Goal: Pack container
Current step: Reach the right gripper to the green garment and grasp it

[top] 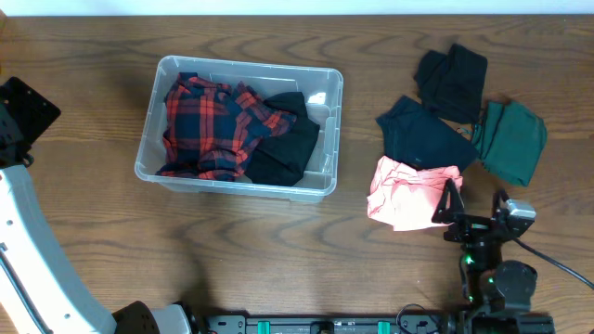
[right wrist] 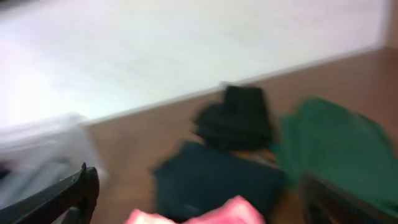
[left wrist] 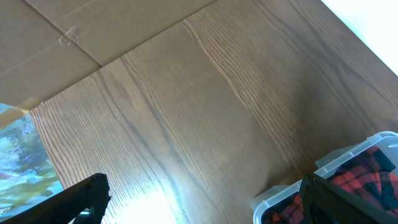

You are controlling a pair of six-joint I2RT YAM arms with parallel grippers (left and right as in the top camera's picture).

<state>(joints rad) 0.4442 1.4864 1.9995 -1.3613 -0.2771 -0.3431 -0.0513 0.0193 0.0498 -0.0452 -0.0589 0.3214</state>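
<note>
Container (top: 251, 67) on wood-grain table (top: 278, 250), prob. pale wall (right wrist: 186, 50) behind; L gripper (left wrist: 211, 202), R gripper (right wrist: 202, 199) splayed, empty.

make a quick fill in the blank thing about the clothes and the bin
1. The red plaid shirt lies in the container beside a ____ garment.
2. ____ garments lie on the table outside the container.
3. The one nearest the right gripper is ____.
Missing words: black; four; pink.

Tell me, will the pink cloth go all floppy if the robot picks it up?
Probably floppy: the pink cloth lies rumpled in soft folds, so it would likely droop from wherever it's pinched. It looks thin, so probably light. Pushed across the table, it might bunch up rather than slide.
</note>
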